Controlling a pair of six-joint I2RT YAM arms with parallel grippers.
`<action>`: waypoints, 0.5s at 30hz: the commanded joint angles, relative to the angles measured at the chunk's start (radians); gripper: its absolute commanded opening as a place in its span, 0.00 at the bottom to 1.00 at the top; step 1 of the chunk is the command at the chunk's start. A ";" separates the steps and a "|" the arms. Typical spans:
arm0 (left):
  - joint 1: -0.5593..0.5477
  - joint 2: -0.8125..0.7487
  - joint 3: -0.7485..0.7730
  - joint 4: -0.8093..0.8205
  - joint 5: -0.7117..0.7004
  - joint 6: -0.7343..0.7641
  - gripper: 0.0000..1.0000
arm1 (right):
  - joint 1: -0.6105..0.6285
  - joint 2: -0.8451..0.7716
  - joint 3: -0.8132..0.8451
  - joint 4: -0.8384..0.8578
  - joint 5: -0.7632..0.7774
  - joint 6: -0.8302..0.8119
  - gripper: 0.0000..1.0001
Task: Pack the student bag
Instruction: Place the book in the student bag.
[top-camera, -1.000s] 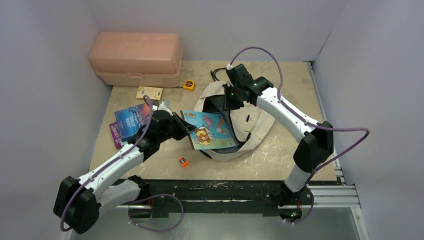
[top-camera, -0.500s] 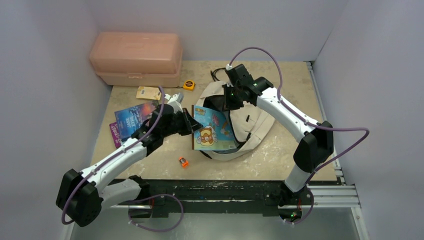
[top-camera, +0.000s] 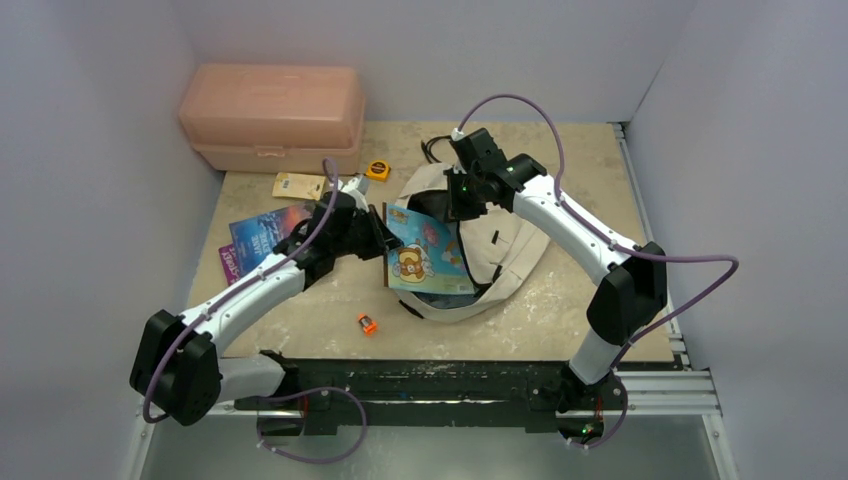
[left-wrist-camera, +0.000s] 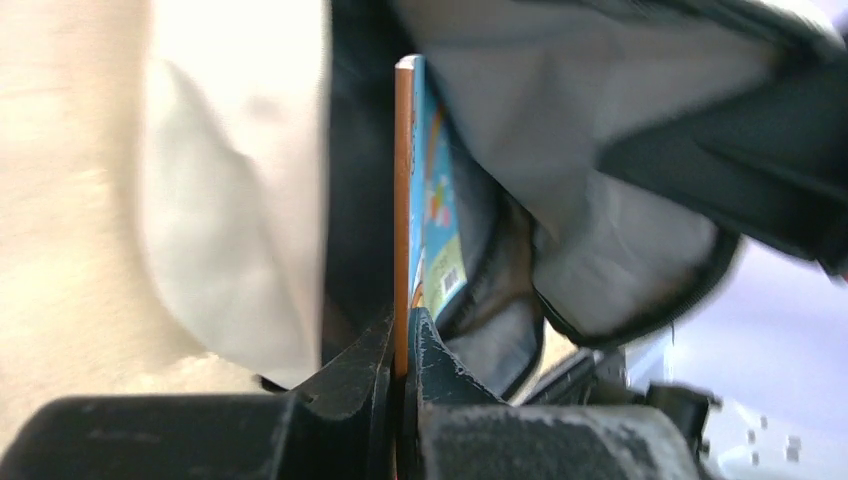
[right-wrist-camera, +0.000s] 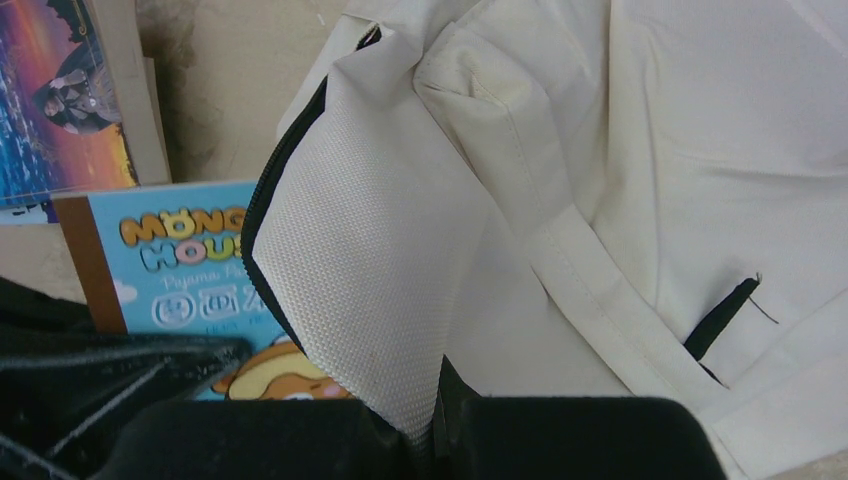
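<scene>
Nearest the arm bases, a small orange item lies on the table, apart from the student bag. Its kind cannot be made out.

The bag lies at mid-table with its mouth open toward the left. The left gripper is clamped tight on the orange spine of a cartoon book. In the left wrist view, both jaws press flat against that spine. The book's far end is hidden under the bag's lining.

The right gripper is closed on the bag's upper flap and holds it raised. In its wrist view the fabric covers the fingertips.

Compared with one second ago, the left arm has advanced toward the bag. The book, still lying cover up across the mouth, is now slightly closer to the raised flap. The right gripper has not moved.

Bare table surface runs along the bag's near rim and its right side. A tape measure sits just beside the bag's far-left edge. Other books and a card lie left of the arm. A pink box stands against the far-left walls.
</scene>
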 joint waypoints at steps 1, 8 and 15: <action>0.057 0.023 0.049 -0.088 -0.147 -0.167 0.00 | -0.003 -0.054 0.031 0.044 -0.021 0.000 0.00; 0.061 0.036 0.067 -0.222 -0.192 -0.442 0.00 | -0.002 -0.046 0.030 0.057 -0.029 0.012 0.00; 0.042 0.046 -0.025 -0.073 -0.163 -0.772 0.00 | -0.002 -0.045 0.039 0.060 -0.027 0.026 0.00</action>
